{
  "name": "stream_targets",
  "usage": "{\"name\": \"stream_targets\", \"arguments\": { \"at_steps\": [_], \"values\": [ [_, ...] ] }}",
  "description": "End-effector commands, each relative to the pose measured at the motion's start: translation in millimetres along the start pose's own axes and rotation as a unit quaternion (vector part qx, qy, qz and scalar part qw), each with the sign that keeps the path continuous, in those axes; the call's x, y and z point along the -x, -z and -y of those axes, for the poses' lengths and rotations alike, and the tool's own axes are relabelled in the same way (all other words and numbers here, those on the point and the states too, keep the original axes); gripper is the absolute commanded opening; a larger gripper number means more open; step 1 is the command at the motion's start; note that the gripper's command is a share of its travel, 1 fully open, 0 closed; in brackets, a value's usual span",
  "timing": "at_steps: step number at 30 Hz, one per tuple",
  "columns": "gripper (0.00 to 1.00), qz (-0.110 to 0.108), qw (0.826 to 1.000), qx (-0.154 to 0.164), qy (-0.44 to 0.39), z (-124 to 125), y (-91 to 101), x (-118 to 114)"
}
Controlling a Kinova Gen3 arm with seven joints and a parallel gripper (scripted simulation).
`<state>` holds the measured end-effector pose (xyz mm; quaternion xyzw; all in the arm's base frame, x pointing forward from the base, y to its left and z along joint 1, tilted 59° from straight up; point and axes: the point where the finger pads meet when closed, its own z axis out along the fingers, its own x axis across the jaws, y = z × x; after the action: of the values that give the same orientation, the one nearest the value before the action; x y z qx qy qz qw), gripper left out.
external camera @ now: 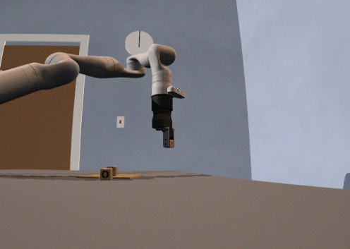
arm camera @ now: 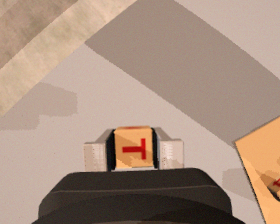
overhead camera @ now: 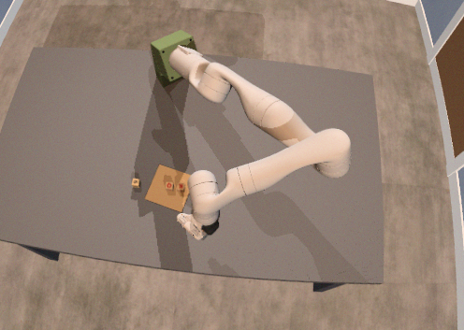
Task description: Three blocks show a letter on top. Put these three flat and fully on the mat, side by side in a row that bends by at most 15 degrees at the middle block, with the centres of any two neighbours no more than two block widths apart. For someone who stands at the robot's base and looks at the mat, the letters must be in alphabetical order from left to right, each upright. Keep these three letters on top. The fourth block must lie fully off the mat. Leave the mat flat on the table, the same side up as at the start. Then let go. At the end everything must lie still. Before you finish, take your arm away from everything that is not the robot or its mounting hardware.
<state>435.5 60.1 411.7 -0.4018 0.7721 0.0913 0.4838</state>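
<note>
1. Room: grey-blue walls, brown door with white frame, round wall clock, mottled floor. A dark grey table (overhead camera: 84,122) carries everything; a green base box (overhead camera: 172,57) sits at its far edge.
2. Landmark: the tan mat (overhead camera: 161,194), flat on the table, near the front edge.
3. On the mat: two blocks close together in a row, each with a red mark on top, one (overhead camera: 168,186) toward the mat's middle, the other (overhead camera: 181,186) nearer the arm's wrist. Letters on top too small to read from the top view. In the exterior view the nearer block's side face reads O (external camera: 105,173).
4. Off the mat: a fourth block (overhead camera: 136,183), on the table just beyond the mat's edge away from the arm; its top face cannot be read.
5. Gripper (arm camera: 134,152): clamped on the T block (arm camera: 134,149), red T facing the wrist camera, a pale finger on either side.
6. Height: the held block hangs well above the table, beside the mat, not over it; a mat corner shows at the right edge of the wrist view.
</note>
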Motion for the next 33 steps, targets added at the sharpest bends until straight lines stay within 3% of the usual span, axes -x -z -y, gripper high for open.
{"name": "stream_targets", "arguments": {
  "at_steps": [1,33],
  "values": [
    [0.49,-0.004,1.0,0.002,0.001,-2.2,3.8,0.4],
    [0.49,-0.004,1.0,0.002,0.003,-2.3,8.8,-0.9]
  ]
}}
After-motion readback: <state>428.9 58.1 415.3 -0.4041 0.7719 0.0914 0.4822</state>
